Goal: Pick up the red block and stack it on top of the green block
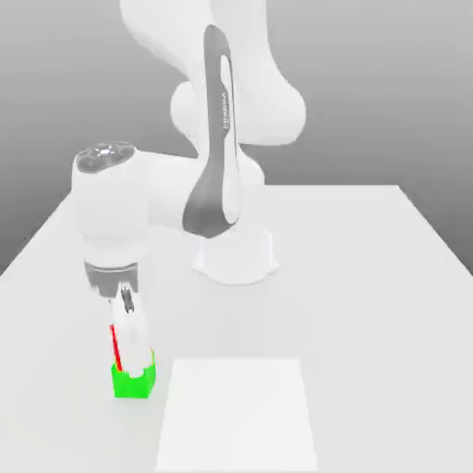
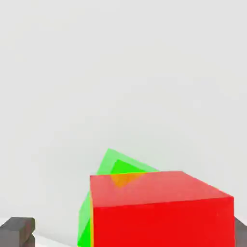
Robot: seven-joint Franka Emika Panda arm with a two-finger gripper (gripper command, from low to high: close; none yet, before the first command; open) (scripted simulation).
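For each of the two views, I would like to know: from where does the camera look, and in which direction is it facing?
Exterior view: off the arm, facing the robot's base across the table; the arm and gripper show.
Hand view: on the hand, facing past the fingertips toward the blocks; parts of the gripper show.
Shared: the red block and the green block.

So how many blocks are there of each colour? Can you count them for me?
Red blocks: 1
Green blocks: 1
Total: 2
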